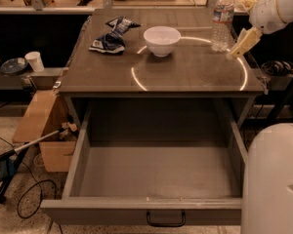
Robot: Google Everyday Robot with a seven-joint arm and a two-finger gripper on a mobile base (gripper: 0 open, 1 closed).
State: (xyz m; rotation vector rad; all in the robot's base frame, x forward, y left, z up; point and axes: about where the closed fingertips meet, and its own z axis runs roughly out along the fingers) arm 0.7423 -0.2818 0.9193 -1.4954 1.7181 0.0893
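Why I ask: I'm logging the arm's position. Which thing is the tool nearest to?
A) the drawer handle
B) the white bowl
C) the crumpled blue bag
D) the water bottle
D: the tool hangs over the right rear part of the tabletop, just right of the water bottle. The white bowl and the blue bag lie farther left.

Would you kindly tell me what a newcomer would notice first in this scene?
The wide, pulled-out drawer fills the foreground under the table. On the tabletop a white bowl sits near the back centre, with a crumpled blue bag to its left. At the back right, the robot's tool hangs close beside a water bottle.
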